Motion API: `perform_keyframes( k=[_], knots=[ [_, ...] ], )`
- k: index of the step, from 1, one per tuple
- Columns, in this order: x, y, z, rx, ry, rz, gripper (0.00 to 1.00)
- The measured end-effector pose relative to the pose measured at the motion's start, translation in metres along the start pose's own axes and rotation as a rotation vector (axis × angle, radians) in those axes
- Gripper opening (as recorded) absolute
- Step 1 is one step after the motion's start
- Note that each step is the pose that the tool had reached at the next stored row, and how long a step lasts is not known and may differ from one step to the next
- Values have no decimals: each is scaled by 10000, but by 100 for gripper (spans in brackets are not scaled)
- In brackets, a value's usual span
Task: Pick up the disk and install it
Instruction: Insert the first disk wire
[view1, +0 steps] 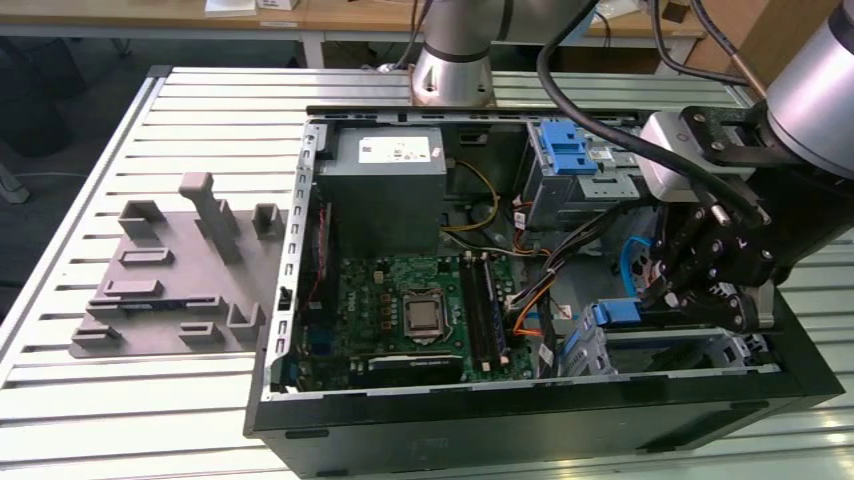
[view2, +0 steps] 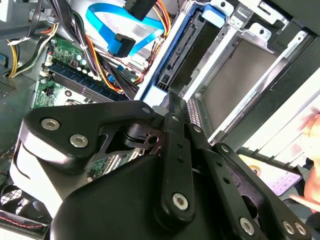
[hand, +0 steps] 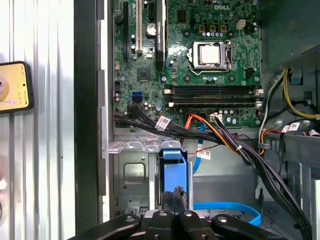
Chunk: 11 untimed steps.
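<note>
The open computer case (view1: 534, 425) lies on the slatted metal table (view1: 120, 400), and the arm reaches into it at the lower right of the exterior view. There the gripper (view2: 168, 99) is low at the silver drive cage (hand: 132, 172) in the corner of the case.

The disk (hand: 173, 172) stands on its thin edge inside this cage, with its blue bracket toward the arm. In the exterior view it is the small blue piece at the lower right, just beside the black gripper. The pincer is together, making one narrow tip with nothing between. This tip is at the near end of the disk; if it really touches, I cannot tell.

A bundle of black and orange cables (hand: 225, 140) passes between the cage and the green motherboard (view1: 400, 310). The grey power supply box (view1: 387, 165) sits at the upper middle of the exterior view. At the left of that view a grey fixture plate (view1: 167, 285) lies on the table, well apart from the case. A phone (hand: 15, 85) lies on the table near the case wall.
</note>
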<state>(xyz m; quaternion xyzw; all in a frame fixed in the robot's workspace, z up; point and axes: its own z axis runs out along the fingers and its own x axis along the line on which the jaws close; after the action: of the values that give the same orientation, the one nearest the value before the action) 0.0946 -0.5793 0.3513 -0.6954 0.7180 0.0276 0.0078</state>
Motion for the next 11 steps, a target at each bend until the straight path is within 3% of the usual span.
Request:
perform_keyframes(
  k=[11],
  knots=[
    [-5, -10, -3, 0, 1, -2, 11]
  ],
)
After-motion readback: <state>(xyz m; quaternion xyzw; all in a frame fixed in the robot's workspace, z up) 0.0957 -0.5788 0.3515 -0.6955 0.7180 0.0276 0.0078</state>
